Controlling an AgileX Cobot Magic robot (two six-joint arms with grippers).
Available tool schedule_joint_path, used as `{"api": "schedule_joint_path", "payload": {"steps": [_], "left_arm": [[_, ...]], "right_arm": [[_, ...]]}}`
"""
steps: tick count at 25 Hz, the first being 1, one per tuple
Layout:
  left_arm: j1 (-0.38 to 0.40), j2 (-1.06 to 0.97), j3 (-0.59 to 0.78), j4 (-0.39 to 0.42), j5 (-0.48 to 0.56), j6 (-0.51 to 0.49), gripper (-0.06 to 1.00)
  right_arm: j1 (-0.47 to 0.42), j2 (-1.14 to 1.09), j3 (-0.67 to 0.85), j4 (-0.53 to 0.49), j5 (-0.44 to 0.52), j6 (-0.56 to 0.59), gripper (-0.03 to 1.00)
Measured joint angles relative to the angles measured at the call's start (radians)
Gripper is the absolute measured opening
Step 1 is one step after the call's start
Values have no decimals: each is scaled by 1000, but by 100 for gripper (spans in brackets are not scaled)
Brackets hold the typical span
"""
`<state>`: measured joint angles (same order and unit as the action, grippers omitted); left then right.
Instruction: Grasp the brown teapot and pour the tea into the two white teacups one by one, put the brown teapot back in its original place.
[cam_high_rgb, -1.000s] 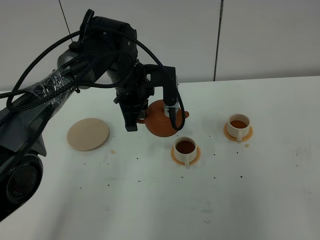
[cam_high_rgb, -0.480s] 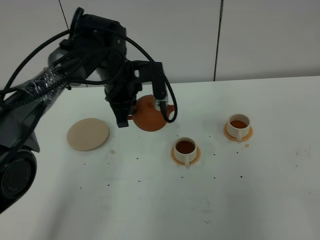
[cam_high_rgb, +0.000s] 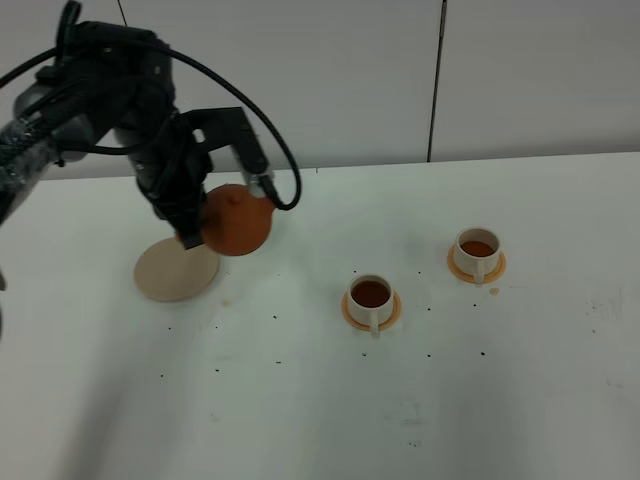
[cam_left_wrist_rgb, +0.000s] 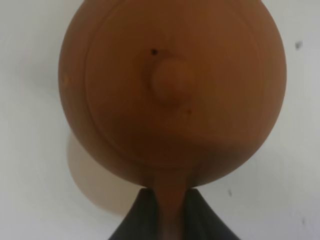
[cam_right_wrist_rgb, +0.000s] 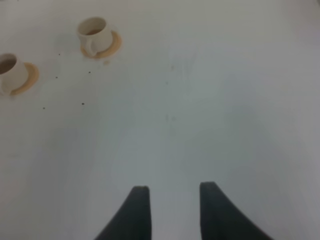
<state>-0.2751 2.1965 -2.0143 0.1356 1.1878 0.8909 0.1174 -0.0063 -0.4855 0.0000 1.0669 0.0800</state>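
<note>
The brown teapot (cam_high_rgb: 238, 220) hangs in the air just above the right edge of the cream plate (cam_high_rgb: 172, 272), its original place. My left gripper (cam_high_rgb: 188, 236) is shut on its handle. In the left wrist view the teapot (cam_left_wrist_rgb: 170, 90) fills the picture, lid knob up, and its handle sits between the dark fingers (cam_left_wrist_rgb: 200, 215), with the plate (cam_left_wrist_rgb: 92, 182) blurred beneath. Both white teacups (cam_high_rgb: 371, 298) (cam_high_rgb: 477, 248) stand on orange saucers and hold brown tea. My right gripper (cam_right_wrist_rgb: 172, 200) is open over bare table, with the cups (cam_right_wrist_rgb: 94, 32) (cam_right_wrist_rgb: 10, 71) far off.
Small dark specks and tea drops dot the white table (cam_high_rgb: 320, 400) around the cups. A white wall runs along the table's back edge. The right arm is outside the exterior high view.
My left arm has carried the teapot leftward, from beside the near cup to over the plate's right edge. The cups and the right gripper have not moved.
</note>
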Motion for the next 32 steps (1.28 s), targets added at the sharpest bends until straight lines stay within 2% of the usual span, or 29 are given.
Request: {"api": "schedule_joint_path", "payload": {"steps": [8,13,23,32], "left_arm": [[61,-57,143,38,-1,-74,17],[69,-57,151,94,-1,-139,17],[115,-45,153,81,-1,-224,17],[118,-18,154,83,-36,-307,17]], "right_arm": [[0,0,0,0,0,0,24],[0,0,0,0,0,0,24],[0,0,0,0,0,0,24],[0,0,0,0,0,0,24]]}}
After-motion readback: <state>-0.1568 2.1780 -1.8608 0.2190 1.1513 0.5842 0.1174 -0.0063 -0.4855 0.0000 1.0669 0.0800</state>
